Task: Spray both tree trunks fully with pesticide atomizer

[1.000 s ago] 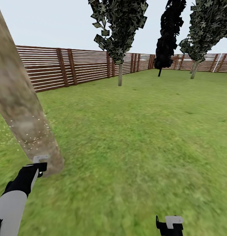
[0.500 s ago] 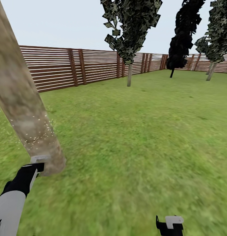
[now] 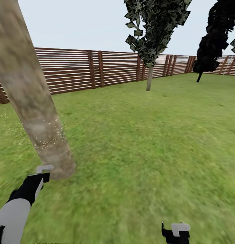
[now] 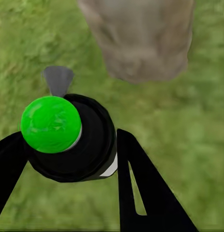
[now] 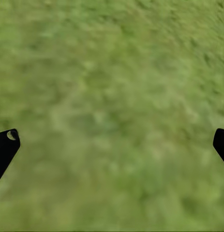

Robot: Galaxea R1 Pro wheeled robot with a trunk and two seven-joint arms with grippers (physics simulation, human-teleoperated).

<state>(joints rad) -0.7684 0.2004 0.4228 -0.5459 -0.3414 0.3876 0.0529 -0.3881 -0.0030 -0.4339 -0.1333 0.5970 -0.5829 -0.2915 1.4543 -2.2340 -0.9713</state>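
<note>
Left claw [image 4: 68,159]: clamped on pesticide atomizer [image 4: 73,137], nozzle aimed at tree trunk [image 3: 36,112] base, speckled with droplets. Right claw [image 5: 112,142]: apart, empty, over lawn [image 3: 148,142]. Step: spraying first trunk. Next: sweep upward over unspeckled bark.

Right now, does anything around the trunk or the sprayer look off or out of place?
Nothing looks damaged. The pesticide atomizer sits clamped in the left end effector, nozzle toward the tree trunk. Pale specks dot the trunk's lower part and drift over the grass beside it, presumably spray.
</note>
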